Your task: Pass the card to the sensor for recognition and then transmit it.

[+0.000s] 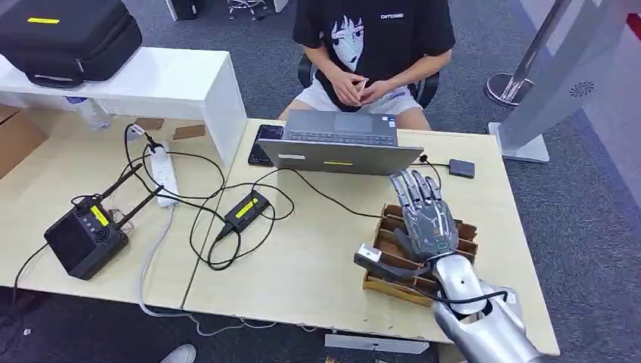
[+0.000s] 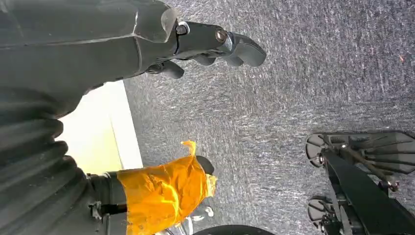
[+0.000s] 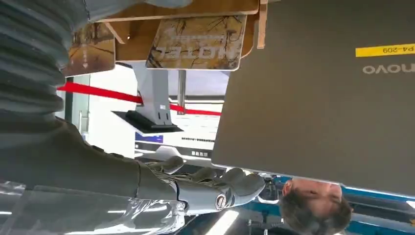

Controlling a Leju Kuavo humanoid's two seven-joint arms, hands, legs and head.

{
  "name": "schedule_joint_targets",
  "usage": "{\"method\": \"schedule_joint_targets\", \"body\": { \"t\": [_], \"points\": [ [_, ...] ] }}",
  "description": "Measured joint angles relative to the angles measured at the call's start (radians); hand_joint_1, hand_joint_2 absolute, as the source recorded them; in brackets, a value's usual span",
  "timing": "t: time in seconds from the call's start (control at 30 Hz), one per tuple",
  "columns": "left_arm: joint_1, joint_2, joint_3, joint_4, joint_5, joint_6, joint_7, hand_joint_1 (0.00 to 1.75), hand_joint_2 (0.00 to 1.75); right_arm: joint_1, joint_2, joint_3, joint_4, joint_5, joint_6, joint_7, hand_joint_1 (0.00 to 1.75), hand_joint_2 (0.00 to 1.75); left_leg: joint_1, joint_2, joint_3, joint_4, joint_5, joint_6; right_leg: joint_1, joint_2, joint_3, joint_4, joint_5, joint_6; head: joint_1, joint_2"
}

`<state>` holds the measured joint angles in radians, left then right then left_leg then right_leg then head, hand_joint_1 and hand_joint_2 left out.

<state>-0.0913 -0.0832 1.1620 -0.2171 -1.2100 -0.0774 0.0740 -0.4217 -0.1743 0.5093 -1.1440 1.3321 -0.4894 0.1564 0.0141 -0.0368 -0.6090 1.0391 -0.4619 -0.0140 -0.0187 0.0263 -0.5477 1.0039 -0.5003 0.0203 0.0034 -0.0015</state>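
On the near right of the pale wooden table [image 1: 317, 257], the robot's right hand [image 1: 425, 215] hovers flat over a slotted wooden card holder [image 1: 385, 227], fingers spread and extended toward the far side, gripping nothing. From the right wrist view, a hotel key card [image 3: 198, 41] stands on edge in the holder's slot, its long axis running along the slot, its printed face toward the camera and a grey Lenovo laptop [image 1: 340, 144] just beside it. Far of the holder, the laptop's open lid crowds the hand's reach, while bare tabletop lies to its left; the table's right edge runs close by. A small dark sensor pad [image 1: 462, 168] lies right of the laptop, and a seated person [image 1: 374, 53] faces the robot. Beside the table, the left hand [image 2: 215, 46] hangs over grey carpet, fingers extended and open, holding nothing.
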Motion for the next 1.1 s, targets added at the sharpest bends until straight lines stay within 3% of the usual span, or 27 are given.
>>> {"method": "schedule_joint_targets", "body": {
  "t": [0.2, 0.23, 0.3, 0.33, 0.9, 1.1],
  "points": [
    [0.0, 0.0, 0.0, 0.0, -0.002, 0.0, 0.0, 0.0, 1.75, -0.011, 0.0, 0.007, 0.016, 0.0, -0.003, 0.007, 0.03, 1.75, 0.0, 0.0, 0.0, 0.0, 0.0, 0.0, 0.0, 0.0, 0.0, 0.0, 0.0, 0.0, 0.0, 0.0],
    [0.0, 0.0, 0.0, 0.0, -0.003, 0.0, 0.0, 0.0, 1.75, -0.012, 0.0, 0.007, 0.019, -0.001, -0.004, 0.008, 0.3, 1.75, 0.0, 0.0, 0.0, 0.0, 0.0, 0.0, 0.0, 0.0, 0.0, 0.0, 0.0, 0.0, 0.0, 0.0],
    [0.0, 0.0, 0.0, 0.0, -0.004, 0.0, 0.0, 0.0, 1.75, -0.014, 0.0, 0.007, 0.024, -0.004, -0.005, 0.011, 1.38, 1.75, 0.0, 0.0, 0.0, 0.0, 0.0, 0.0, 0.0, 0.0, 0.0, 0.0, 0.0, 0.0, 0.0, 0.0],
    [0.0, 0.0, 0.0, 0.0, -0.005, 0.0, 0.0, 0.0, 1.75, -0.014, 0.0, 0.007, 0.027, -0.004, -0.005, 0.012, 1.66, 1.75, 0.0, 0.0, 0.0, 0.0, 0.0, 0.0, 0.0, 0.0, 0.0, 0.0, 0.0, 0.0, 0.0, 0.0],
    [0.001, 0.0, 0.008, 0.0, -0.005, 0.0, -0.004, 0.0, 1.75, -0.013, -0.027, -0.011, 0.055, 0.039, 0.046, 0.066, 1.73, 1.75, 0.0, 0.0, 0.0, 0.0, 0.0, 0.0, 0.0, 0.0, 0.0, 0.0, 0.0, 0.001, 0.0, 0.0],
    [0.001, 0.0, 0.01, 0.0, -0.005, 0.0, -0.006, 0.0, 1.75, -0.002, -0.031, -0.024, 0.038, 0.047, 0.011, 0.061, 1.75, 1.75, 0.0, 0.0, 0.0, 0.0, 0.0, 0.0, 0.0, 0.0, 0.0, 0.0, 0.0, 0.001, 0.0, 0.0]
  ]
}}
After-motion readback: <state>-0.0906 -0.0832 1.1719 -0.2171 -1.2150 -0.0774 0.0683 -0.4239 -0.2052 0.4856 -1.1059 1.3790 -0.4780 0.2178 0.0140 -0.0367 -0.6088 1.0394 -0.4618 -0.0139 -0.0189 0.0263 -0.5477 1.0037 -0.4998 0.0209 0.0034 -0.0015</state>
